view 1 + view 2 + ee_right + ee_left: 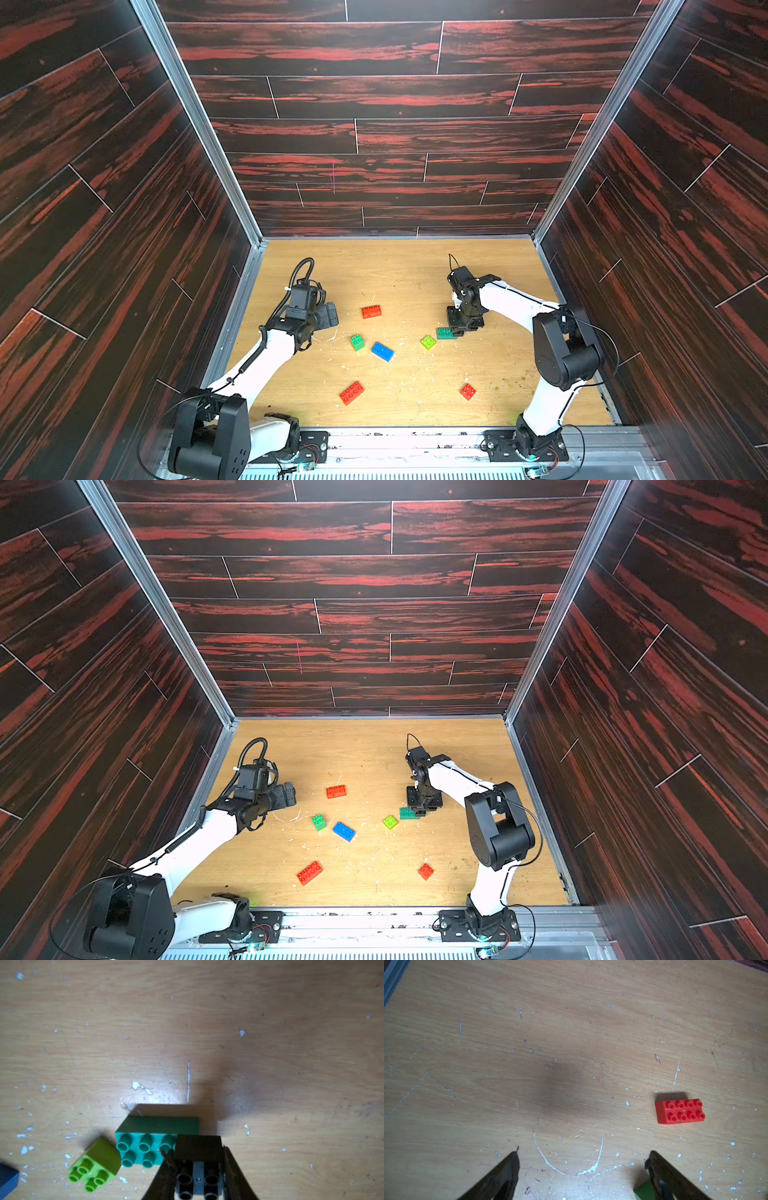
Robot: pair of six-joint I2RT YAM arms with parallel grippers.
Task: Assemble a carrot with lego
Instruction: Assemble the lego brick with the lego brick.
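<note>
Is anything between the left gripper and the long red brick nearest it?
Nothing visible: only scratched table lies between the open left gripper and that red brick. The green brick sits beside one finger.

Red bricks [371,311]: 3 (two long, one square). Square green brick [357,342]: 1. Long blue brick [382,351]: 1. Square lime brick [428,342]: 1. Long teal brick [444,333]: 1. Square black brick [197,1147]: 1.

left arm [257,365]: stretched forward from base, elbow high | left gripper [584,1152]: jaws spread wide, nothing between them | right arm [513,297]: elbow raised high, forearm reaching inward, wrist bent downward | right gripper [196,1152]: pointing down, jaws closed on black brick [198,1144], fingers [234,1169] flanking both its sides
</note>
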